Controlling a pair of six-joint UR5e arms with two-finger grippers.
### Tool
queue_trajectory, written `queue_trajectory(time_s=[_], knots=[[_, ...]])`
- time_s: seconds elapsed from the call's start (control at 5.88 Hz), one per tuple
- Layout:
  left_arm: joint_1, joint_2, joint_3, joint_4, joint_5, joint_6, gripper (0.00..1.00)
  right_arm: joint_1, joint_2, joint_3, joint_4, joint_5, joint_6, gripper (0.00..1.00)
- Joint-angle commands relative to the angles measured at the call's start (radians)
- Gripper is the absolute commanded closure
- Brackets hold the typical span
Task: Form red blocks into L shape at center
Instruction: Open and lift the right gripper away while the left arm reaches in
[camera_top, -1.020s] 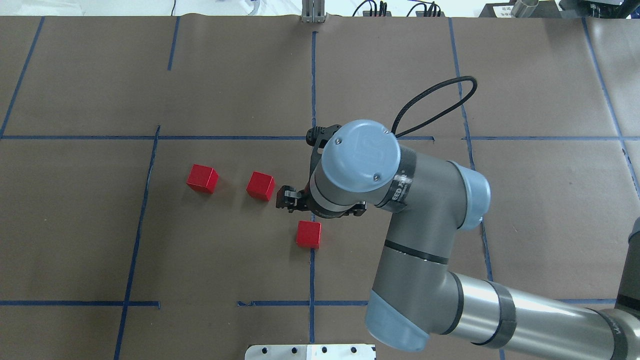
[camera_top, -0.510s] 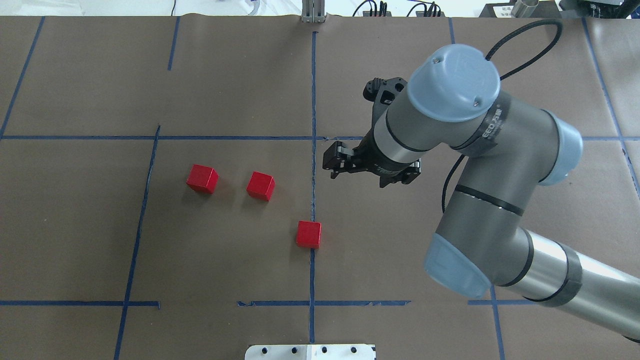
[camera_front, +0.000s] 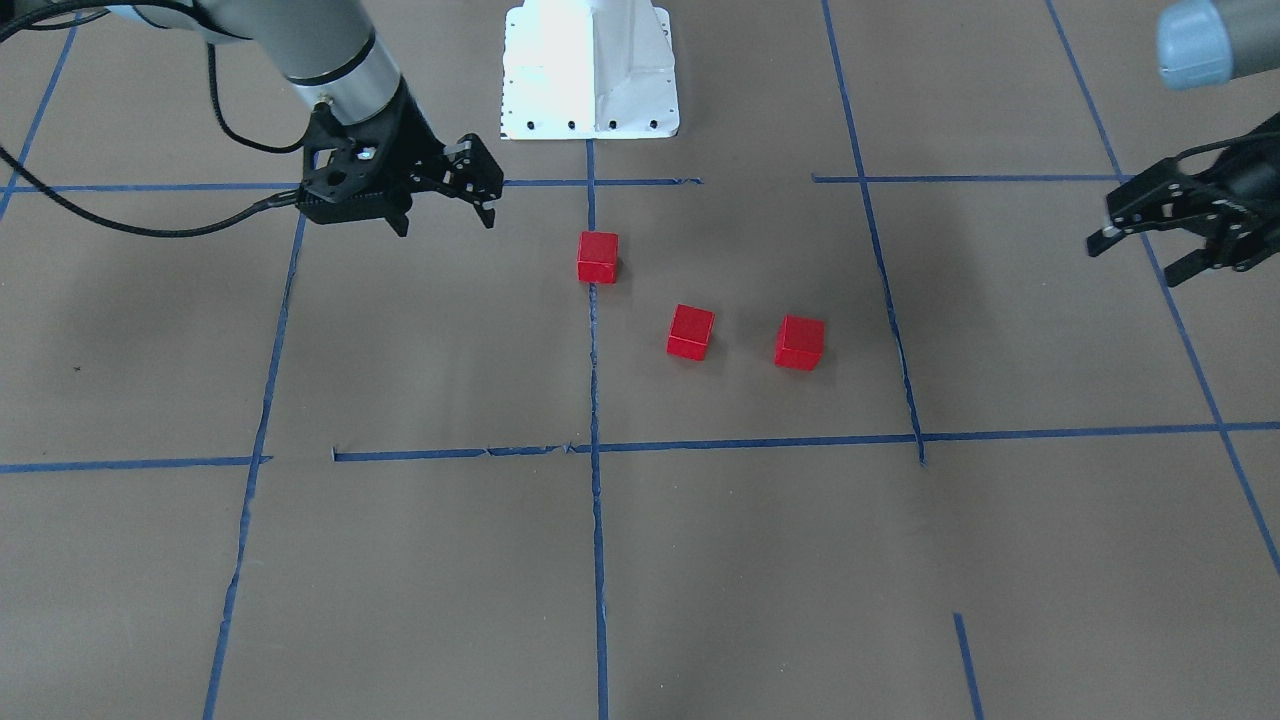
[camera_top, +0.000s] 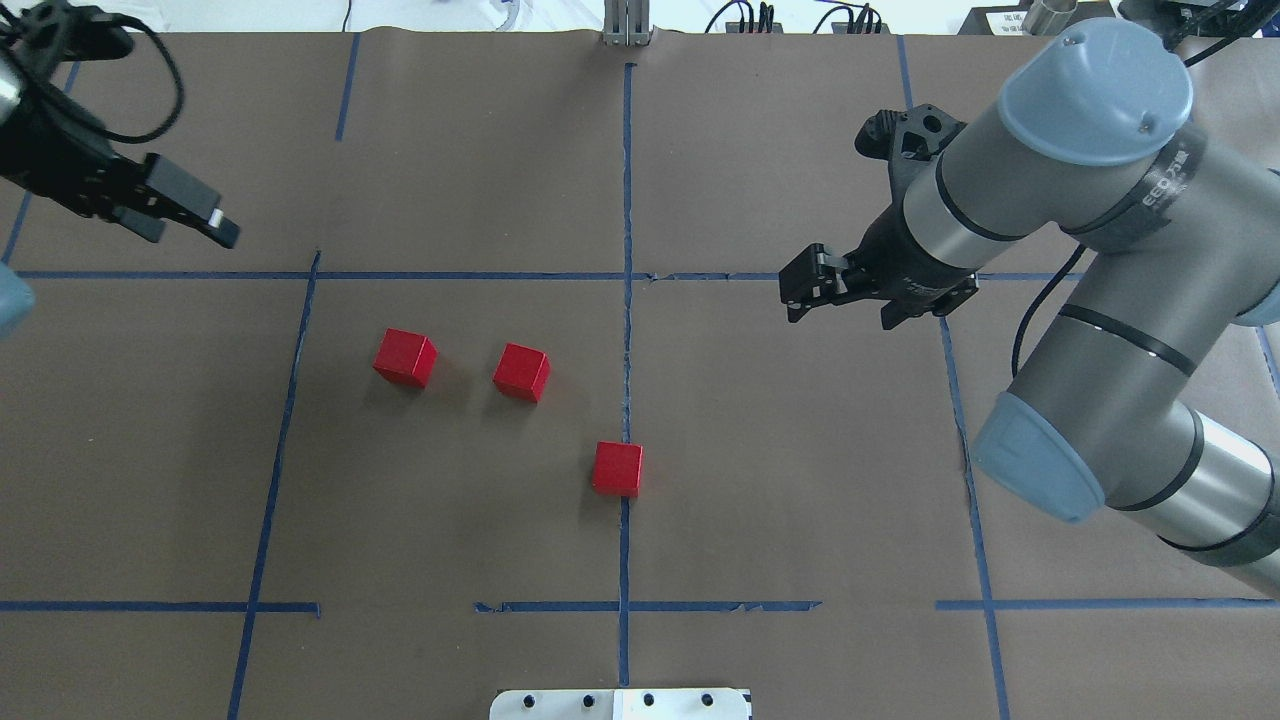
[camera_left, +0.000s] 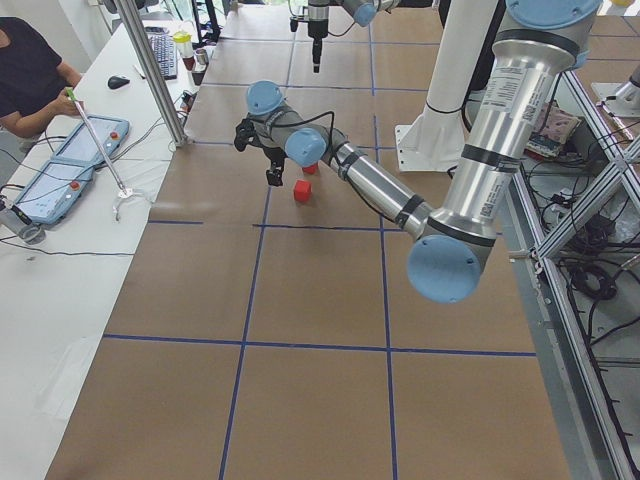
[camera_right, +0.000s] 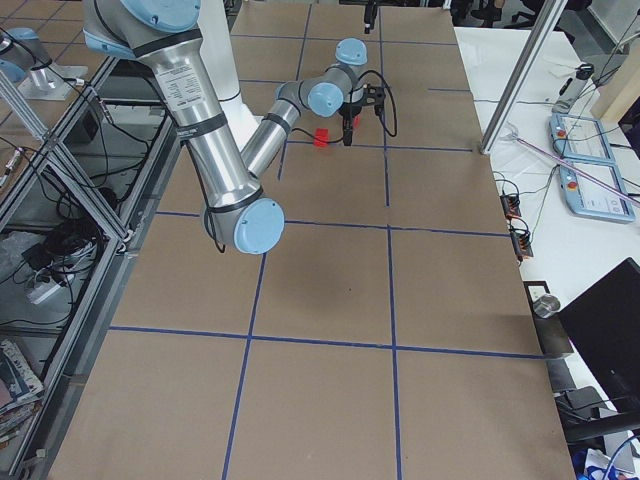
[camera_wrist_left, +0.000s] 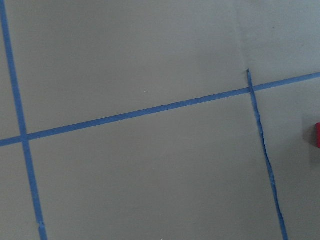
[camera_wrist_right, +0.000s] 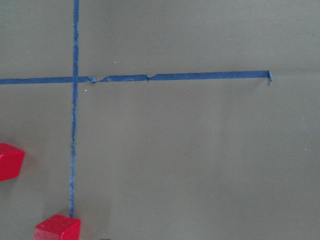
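Three red blocks lie apart on the brown table: the left one (camera_top: 405, 357) (camera_front: 800, 343), the middle one (camera_top: 521, 372) (camera_front: 691, 332), and one on the centre tape line (camera_top: 617, 469) (camera_front: 598, 257). My right gripper (camera_top: 803, 288) (camera_front: 446, 220) is open and empty, raised off the table, well to the right of the blocks. My left gripper (camera_top: 186, 232) (camera_front: 1136, 258) is open and empty, far out at the left side. The right wrist view shows two blocks (camera_wrist_right: 57, 229) (camera_wrist_right: 10, 161) at its lower left. The left wrist view shows a red sliver (camera_wrist_left: 317, 135) at its right edge.
Blue tape lines (camera_top: 626, 270) divide the table into large squares. The robot's white base plate (camera_top: 620, 703) (camera_front: 590, 70) sits at the near middle edge. Cables and plugs (camera_top: 760, 18) lie along the far edge. An operator's desk (camera_left: 70, 150) stands beyond the table.
My right gripper has drawn back from beside the middle block, up and to the right. My left gripper has come into view at the upper left. The blocks have not moved.
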Motion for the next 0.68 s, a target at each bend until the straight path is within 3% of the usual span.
queue_trajectory(time_s=[0.0, 0.34, 0.51], knots=[[0.235, -0.19, 0.078, -0.002, 0.202, -0.167, 0.0, 0.053, -0.079, 0.013, 0.003, 0.036, -0.108, 0.0], [0.408, -0.25, 0.164, -0.001, 0.466, -0.171, 0.0, 0.059, -0.105, 0.022, 0.003, 0.038, -0.15, 0.0], [0.426, -0.254, 0.202, -0.005, 0.508, -0.17, 0.0, 0.059, -0.109, 0.029, 0.003, 0.04, -0.148, 0.0]])
